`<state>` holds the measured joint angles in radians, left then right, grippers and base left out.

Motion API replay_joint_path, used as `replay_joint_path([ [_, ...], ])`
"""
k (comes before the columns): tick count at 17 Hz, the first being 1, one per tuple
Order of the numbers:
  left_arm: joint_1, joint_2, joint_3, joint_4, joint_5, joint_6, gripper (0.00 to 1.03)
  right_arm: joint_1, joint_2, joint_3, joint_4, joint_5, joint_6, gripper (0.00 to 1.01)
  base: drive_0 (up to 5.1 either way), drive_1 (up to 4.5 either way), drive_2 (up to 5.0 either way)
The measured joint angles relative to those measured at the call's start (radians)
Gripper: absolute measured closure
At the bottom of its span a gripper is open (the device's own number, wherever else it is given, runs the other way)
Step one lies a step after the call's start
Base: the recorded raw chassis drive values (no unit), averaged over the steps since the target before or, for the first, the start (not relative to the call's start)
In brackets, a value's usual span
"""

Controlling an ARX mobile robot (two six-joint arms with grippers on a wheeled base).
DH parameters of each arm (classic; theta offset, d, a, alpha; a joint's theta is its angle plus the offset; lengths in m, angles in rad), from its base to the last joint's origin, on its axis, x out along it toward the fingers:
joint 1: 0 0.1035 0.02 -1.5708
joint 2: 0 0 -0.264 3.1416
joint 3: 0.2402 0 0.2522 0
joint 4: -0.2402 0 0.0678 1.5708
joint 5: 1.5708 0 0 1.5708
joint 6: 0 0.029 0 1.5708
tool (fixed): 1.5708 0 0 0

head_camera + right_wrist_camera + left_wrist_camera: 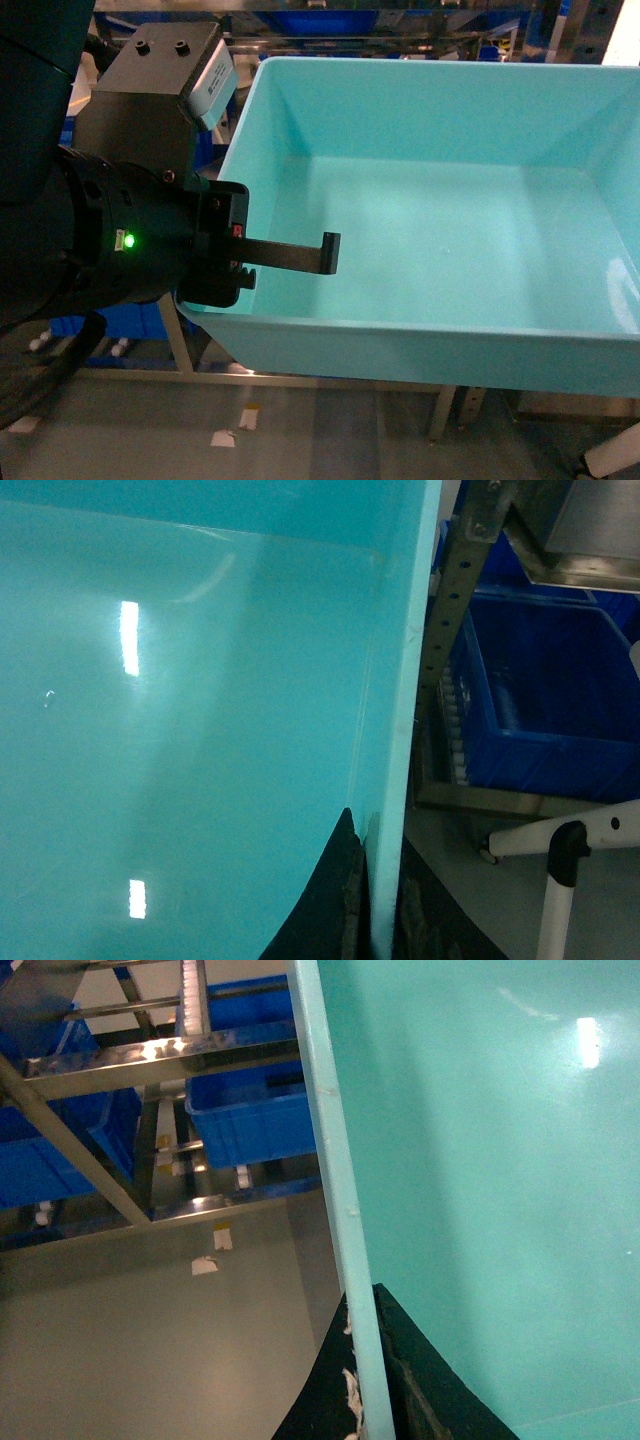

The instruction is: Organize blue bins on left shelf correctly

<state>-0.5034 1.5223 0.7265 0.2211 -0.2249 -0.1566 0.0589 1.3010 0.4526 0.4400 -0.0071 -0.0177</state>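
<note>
An empty light turquoise blue bin (430, 250) fills the head view, held up off the floor. My left gripper (322, 262) is shut on its left wall, one black finger (300, 255) lying inside the bin and the other hidden outside. In the left wrist view the left gripper (368, 1380) pinches the rolled rim (335, 1160). My right gripper (385, 905) is shut on the bin's opposite wall (400, 680); it is out of the head view. The left shelf (150, 1055), of shiny steel rails, stands beyond the bin's left side.
Dark blue crates (250, 1110) sit on the steel rack's lower tiers. Another dark blue crate (545, 700) sits behind a perforated steel upright (455, 630). A white and black stand leg (560, 870) is on the grey floor (130, 1330), where paper scraps (205, 1265) lie.
</note>
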Motion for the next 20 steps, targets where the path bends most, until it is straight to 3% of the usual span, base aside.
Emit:
replay_joint_path([
  [8, -0.001, 0.000, 0.000, 0.002, -0.001, 0.000, 1.01, 0.000, -0.001, 0.000, 0.003, 0.001, 0.000, 0.99, -5.0, 2.48, 2.5],
  [12, 0.004, -0.002, -0.001, -0.001, 0.004, 0.000, 1.01, 0.007, -0.001, 0.000, 0.005, -0.003, 0.000, 0.99, 0.0, 0.00, 0.0],
  [20, -0.001, -0.002, -0.001, -0.001, -0.003, 0.000, 1.01, 0.004, -0.001, -0.002, 0.001, 0.004, 0.000, 0.99, 0.0, 4.33, -4.3],
])
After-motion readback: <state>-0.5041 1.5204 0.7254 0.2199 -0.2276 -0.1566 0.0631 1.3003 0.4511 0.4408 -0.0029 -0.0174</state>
